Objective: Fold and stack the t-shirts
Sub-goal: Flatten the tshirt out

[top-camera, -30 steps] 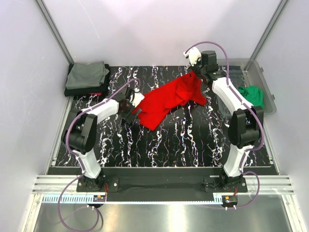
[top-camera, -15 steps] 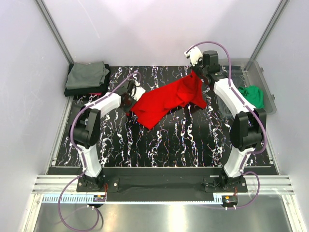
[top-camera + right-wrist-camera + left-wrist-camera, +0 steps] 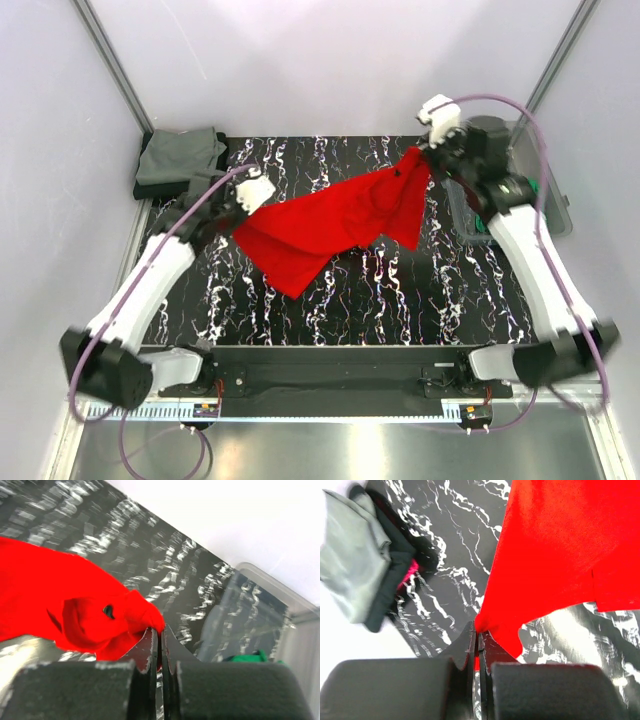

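The red t-shirt (image 3: pixel 335 220) hangs stretched between both arms above the marbled black table (image 3: pixel 400 290). My left gripper (image 3: pixel 243 207) is shut on its left corner, seen as red cloth (image 3: pixel 540 565) pinched at my left gripper (image 3: pixel 479 632). My right gripper (image 3: pixel 425 155) is shut on the upper right corner; the bunched red cloth (image 3: pixel 85 610) meets my right gripper (image 3: pixel 161 629). A grey-olive t-shirt (image 3: pixel 180 155) lies folded on a dark one (image 3: pixel 395 575) at the back left. The green t-shirt (image 3: pixel 535 190) lies in the clear bin, mostly hidden by my right arm.
A clear plastic bin (image 3: pixel 540 150) stands at the back right edge of the table, also visible as the bin (image 3: pixel 255 610). White walls enclose the table on three sides. The folded stack (image 3: pixel 355 560) sits at the table's back left corner.
My left gripper closed on the red shirt's left corner. Both arms then rose and moved apart, lifting and stretching the shirt off the table.
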{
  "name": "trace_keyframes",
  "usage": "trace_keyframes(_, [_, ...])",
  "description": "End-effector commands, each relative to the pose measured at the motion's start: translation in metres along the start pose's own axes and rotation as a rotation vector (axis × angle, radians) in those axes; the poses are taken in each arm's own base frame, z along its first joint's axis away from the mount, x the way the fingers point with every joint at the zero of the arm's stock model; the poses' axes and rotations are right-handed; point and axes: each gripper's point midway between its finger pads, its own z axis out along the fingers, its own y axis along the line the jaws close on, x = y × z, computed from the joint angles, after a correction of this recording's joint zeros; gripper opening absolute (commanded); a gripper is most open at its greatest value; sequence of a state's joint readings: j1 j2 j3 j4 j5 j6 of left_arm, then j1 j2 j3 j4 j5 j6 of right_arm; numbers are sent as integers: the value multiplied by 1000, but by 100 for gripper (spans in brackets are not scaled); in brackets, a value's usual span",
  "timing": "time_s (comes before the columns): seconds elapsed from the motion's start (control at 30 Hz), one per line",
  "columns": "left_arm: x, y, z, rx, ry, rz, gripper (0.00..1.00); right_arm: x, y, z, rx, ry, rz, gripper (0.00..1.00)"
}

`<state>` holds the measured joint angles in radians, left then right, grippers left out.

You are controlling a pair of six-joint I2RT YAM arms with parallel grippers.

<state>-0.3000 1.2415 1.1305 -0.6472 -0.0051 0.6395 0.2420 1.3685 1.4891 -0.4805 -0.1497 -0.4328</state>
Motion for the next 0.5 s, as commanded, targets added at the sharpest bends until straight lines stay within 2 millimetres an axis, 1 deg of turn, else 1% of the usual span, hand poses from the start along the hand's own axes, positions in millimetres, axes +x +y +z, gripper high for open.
trace_keyframes(0.0, [9, -20, -42, 101, -16, 141, 0, -15, 38, -65, -124, -78, 122, 0])
trace_keyframes(0.03, [13, -23, -53, 106, -18, 155, 0, -17, 43, -79, -134, -98, 135, 0])
trace_keyframes(0.07, [12, -21, -60, 89, -34, 171, 0, -17, 41, -83, -119, -103, 135, 0])
trace_keyframes(0.1, [10, -17, -72, 49, -65, 194, 0, -16, 36, -84, -92, -101, 136, 0])
trace_keyframes(0.13, [19, -20, -68, 41, -53, 204, 0, -10, 26, -81, -32, -79, 136, 0])
trace_keyframes(0.17, [17, -8, -64, -32, -60, 210, 0, -4, 20, -69, -2, -49, 134, 0])
trace_keyframes(0.2, [31, -13, -48, -24, -22, 218, 0, 5, 10, -60, 50, -14, 132, 0])
trace_keyframes(0.23, [31, -3, -38, -78, -11, 213, 0, 20, 8, -40, 53, 43, 130, 0])
trace_keyframes(0.27, [41, 4, -29, -112, 51, 209, 0, 27, 2, -28, 66, 58, 133, 0])
trace_keyframes(0.3, [54, 2, -8, -86, 127, 198, 0, 35, 4, -15, 47, 82, 132, 0])
trace_keyframes(0.33, [59, 13, 1, -114, 165, 168, 0, 57, 8, 8, 25, 147, 139, 0])
trace_keyframes(0.37, [63, 17, 12, -109, 193, 144, 0, 65, 6, 20, 26, 163, 142, 0])
trace_keyframes(0.4, [65, 22, 32, -90, 233, 103, 0, 76, 3, 31, 20, 184, 153, 0])
trace_keyframes(0.43, [67, 35, 42, -107, 242, 63, 0, 95, 2, 50, 15, 227, 172, 0])
trace_keyframes(0.47, [64, 41, 54, -104, 241, 31, 0, 99, -3, 62, 23, 225, 180, 0])
